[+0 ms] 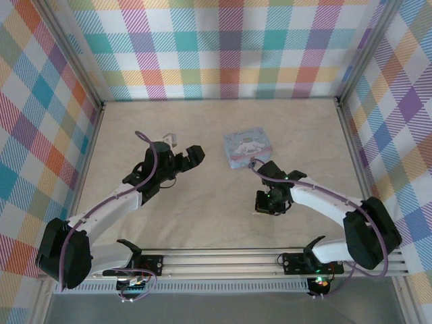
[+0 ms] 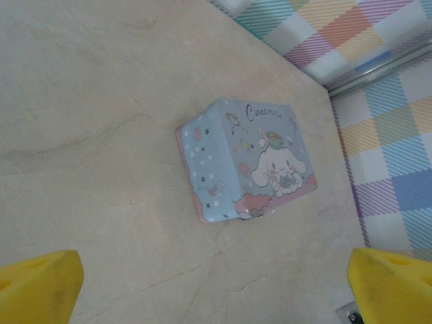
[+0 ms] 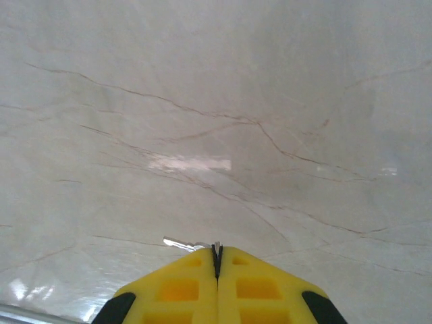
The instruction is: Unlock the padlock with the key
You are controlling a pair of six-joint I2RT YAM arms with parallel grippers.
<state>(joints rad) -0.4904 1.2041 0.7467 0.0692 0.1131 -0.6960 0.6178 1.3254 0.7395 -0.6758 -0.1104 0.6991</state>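
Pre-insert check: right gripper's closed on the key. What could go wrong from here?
1. The key sticks out sideways from the very tips of the shut right gripper; such a slim hold may twist or slip on contact.
2. The left gripper is open, holding nothing, away from the tin; unbraced, the tin may slide when pushed.

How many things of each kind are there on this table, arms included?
Robot arms: 2, ending in the left gripper and right gripper
Tin box: 1
Key: 1, pinched by right gripper
Padlock: 1, tiny, at the tin's edge
Total: 5
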